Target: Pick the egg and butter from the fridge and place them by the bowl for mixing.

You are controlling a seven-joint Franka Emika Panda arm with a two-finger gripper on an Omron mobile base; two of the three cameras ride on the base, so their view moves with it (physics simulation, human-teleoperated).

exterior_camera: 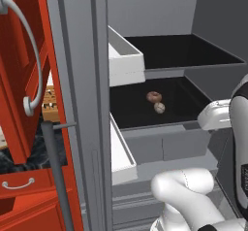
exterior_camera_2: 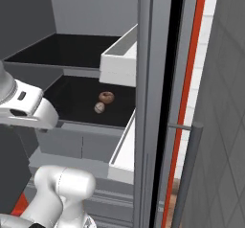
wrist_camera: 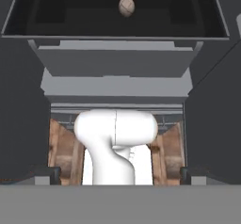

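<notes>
While the tool gapes wide, egg on dark fridge shelf, beside brown ring-shaped item.

You are looking at a kitchen, rendered rather than real. An open grey fridge with dark shelves and white door bins stands beside red cupboards with curved pale handles, and a small egg sits on a shelf.

A dark fridge shelf carries the egg just beside a brown ring-shaped item.
</notes>
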